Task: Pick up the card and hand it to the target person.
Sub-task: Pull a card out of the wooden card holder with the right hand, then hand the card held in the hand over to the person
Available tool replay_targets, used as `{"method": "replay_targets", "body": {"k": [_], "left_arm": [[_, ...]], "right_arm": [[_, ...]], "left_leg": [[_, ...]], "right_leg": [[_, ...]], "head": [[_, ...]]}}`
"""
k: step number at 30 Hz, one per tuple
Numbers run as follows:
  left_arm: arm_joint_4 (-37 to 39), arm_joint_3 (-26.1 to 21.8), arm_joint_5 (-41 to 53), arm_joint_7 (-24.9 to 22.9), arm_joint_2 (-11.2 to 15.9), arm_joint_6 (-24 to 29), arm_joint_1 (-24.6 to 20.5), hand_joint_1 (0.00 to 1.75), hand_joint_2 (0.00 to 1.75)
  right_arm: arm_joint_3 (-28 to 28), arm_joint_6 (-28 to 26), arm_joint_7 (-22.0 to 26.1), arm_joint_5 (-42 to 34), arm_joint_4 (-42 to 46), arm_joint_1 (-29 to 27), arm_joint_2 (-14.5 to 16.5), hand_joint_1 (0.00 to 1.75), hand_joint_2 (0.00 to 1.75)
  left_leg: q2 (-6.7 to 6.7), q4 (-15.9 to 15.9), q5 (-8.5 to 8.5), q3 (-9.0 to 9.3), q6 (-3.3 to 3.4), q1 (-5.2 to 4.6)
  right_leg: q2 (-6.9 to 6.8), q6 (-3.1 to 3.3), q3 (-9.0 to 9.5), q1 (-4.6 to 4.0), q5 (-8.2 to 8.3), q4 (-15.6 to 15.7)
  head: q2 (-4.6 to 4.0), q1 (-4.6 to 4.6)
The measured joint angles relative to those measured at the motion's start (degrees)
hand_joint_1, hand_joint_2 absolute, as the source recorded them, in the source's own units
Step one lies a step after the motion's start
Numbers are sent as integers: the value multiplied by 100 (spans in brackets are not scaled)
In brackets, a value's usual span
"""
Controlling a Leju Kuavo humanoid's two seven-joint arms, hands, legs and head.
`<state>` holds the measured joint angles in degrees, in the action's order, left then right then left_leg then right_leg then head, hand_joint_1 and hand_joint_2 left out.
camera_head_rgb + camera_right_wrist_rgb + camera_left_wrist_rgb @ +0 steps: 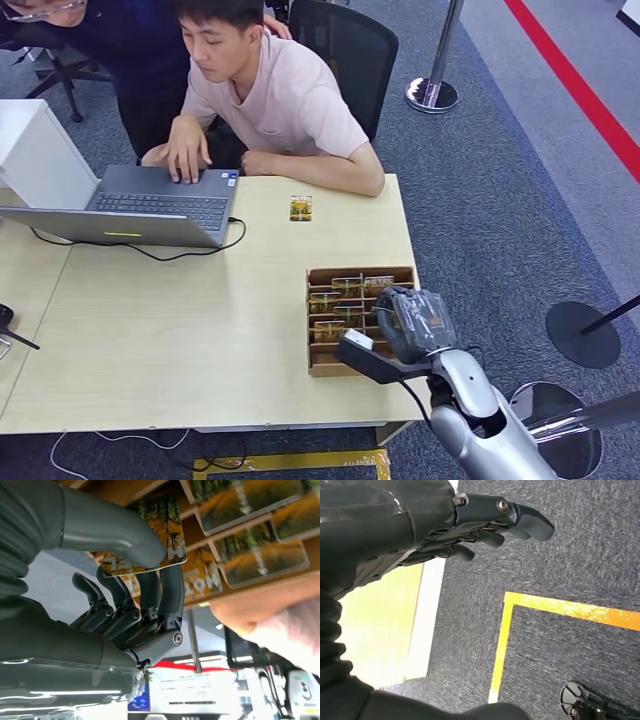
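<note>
A cardboard box (321, 368) with slots full of yellow-printed cards (245, 500) stands on the right end of the wooden table. My right hand (415, 322) hovers over the box. In the right wrist view this hand (147, 615) pinches one card (170, 535) between the thumb and the dark fingers, just off the slots. Another single card (300, 207) lies on the table in front of a seated person in a pink shirt (294, 100). My left hand (490, 525) hangs beside the table edge, fingers loosely extended and holding nothing.
An open laptop (143, 205) with a black cable sits at the left, the seated person's hand on it. A second person in dark clothes (143, 50) leans in behind. Stanchion bases (431, 94) (583, 334) stand on the carpet. Yellow floor tape (561, 607) runs below.
</note>
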<state>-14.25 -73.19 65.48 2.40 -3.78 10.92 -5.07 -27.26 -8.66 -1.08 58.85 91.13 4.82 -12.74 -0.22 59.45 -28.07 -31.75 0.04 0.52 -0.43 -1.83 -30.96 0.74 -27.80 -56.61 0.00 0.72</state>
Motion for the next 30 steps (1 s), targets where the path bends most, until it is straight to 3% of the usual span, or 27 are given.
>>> {"method": "replay_targets", "body": {"k": [13,20,27,30], "left_arm": [[0,-22,-65,-1,-2,33,1,0,175],[0,-22,-62,-33,-2,48,-1,0,175],[0,-16,48,5,-2,29,-25,0,175],[0,-16,101,31,-2,20,-30,0,175]], "right_arm": [[464,-1229,1120,-814,900,20,76,154,175],[515,-1772,1548,-430,952,76,292,154,175],[227,-2881,1961,107,-146,409,653,154,175],[161,-3061,2250,104,-785,631,906,154,175]], "left_leg": [[0,0,0,0,0,0],[0,-1,0,-1,0,1],[1,-2,2,-1,-1,1],[1,-1,6,-1,-1,1]], "right_leg": [[0,0,-1,0,0,0],[0,0,-1,0,0,-1],[2,0,0,-1,0,-2],[3,1,0,-1,3,-3]], "head": [[0,1],[0,0],[0,0],[0,1]]}}
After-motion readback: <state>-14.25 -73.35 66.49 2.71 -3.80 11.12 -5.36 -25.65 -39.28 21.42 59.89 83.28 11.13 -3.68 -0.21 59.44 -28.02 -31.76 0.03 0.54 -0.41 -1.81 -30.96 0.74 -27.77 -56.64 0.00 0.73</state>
